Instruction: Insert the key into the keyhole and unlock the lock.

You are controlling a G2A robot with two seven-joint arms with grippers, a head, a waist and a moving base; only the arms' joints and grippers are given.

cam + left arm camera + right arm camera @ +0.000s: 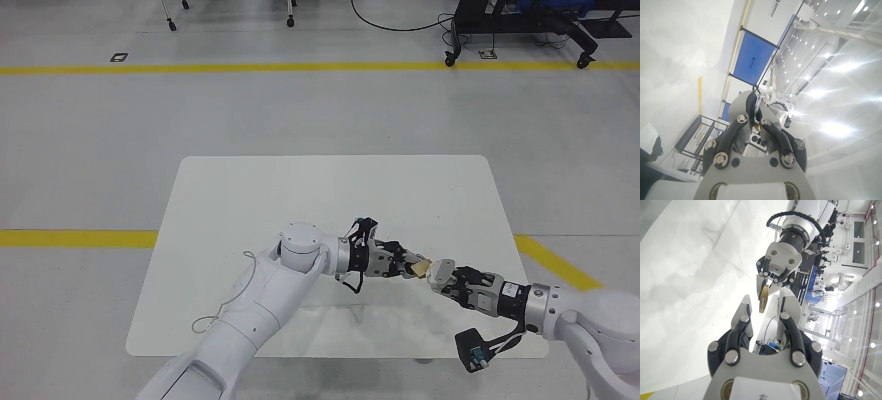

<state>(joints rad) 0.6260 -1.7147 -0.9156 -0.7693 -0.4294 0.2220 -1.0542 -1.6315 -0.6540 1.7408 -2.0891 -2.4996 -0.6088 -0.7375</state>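
A brass padlock (763,298) hangs in the air over the front of the white table (300,200). My left gripper (763,284) is shut on it from the left. In the left wrist view the left gripper (753,103) pinches the lock's silver shackle (758,107), with a bit of brass (756,126) showing below. My right gripper (764,296) is open, its fingertips (746,303) either side of the lock's near end and not touching it. A silver strip shows on the lock's near edge; whether it is the key I cannot tell. From above, the lock (421,267) sits between the left gripper (403,263) and the right gripper (438,272).
Both arms meet above the table's front right part. Yellow floor lines (300,68) run behind and beside the table. Wheeled stands and cables (520,30) sit far back on the floor.
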